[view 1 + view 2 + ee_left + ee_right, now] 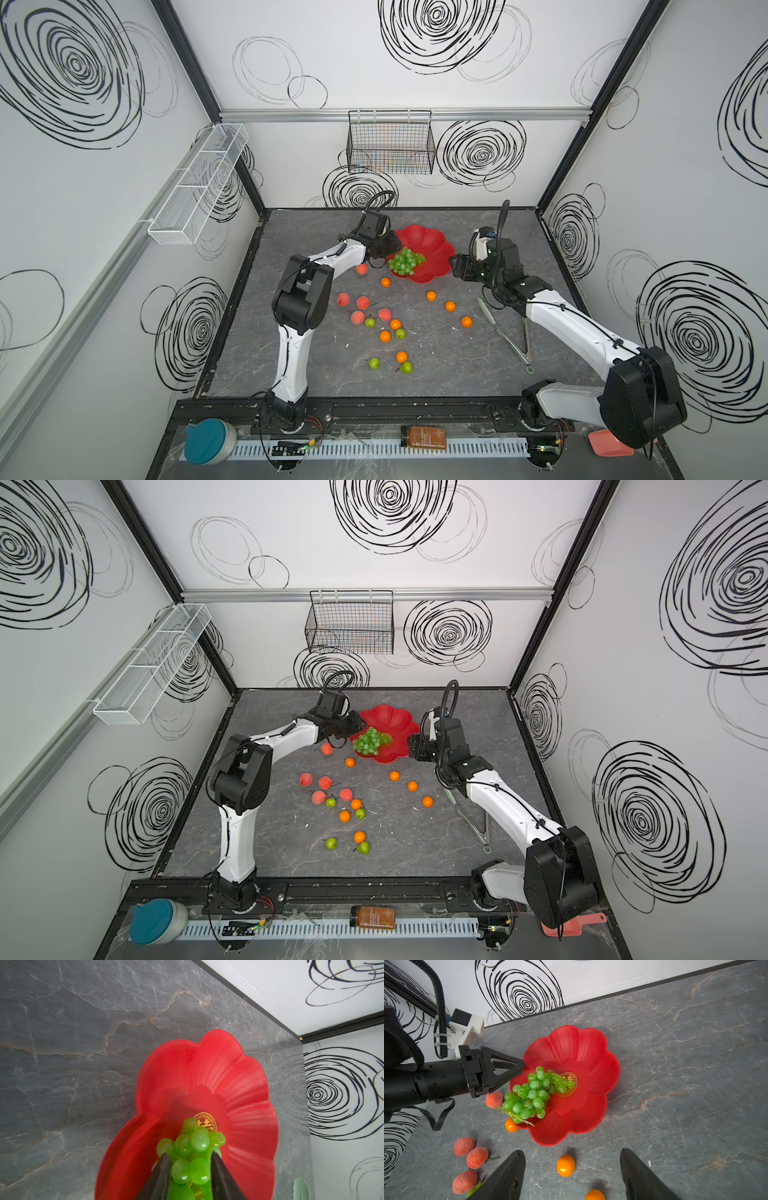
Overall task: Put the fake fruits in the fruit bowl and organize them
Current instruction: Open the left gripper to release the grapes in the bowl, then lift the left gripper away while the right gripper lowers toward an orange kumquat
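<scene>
Two: left end effector (189, 1155) part-open beside grapes (533, 1093); right end effector (572, 1150) wide, empty.

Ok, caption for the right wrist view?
Green grape bunch overhangs red fruit bowl's rim beside left end effector; peaches, oranges outside.

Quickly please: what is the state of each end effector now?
Left end effector: fingers astride the green grapes; grip cannot be told.
Right end effector: open, holding nothing.
</scene>
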### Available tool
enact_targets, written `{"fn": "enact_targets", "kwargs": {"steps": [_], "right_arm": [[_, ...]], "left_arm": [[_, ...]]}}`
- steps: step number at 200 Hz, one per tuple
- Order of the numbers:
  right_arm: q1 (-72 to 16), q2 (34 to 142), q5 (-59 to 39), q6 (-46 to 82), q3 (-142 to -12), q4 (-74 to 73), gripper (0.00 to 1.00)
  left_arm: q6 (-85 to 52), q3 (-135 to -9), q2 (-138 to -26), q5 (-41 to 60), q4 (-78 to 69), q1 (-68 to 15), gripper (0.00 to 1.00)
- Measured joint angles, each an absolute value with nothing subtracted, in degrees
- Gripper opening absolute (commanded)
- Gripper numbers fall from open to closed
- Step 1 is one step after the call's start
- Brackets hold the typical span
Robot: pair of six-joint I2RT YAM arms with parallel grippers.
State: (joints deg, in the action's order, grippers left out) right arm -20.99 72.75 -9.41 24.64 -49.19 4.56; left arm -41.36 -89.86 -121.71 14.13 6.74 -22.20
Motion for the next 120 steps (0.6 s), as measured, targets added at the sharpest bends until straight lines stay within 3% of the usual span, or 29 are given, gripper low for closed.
{"fn": "enact_targets", "kwargs": {"steps": [15, 31, 120], "right_arm": [[-20.99, 72.23, -8.80, 24.49, -49.19, 4.56, 0.78], [-21.02, 71.90, -8.40, 24.29, -49.19, 4.54, 0.78], [-30.65, 72.75, -0.91, 20.73, -50.00, 8.86, 0.77]], "left_arm": [[-41.30, -90.32, -121.19, 14.33, 7.25, -22.00, 0.62], [-41.01, -90.56, -119.79, 14.44, 7.68, -21.89, 0.68], [-35.03, -86.08, -98.26, 12.73, 10.76, -22.06, 0.83]]}}
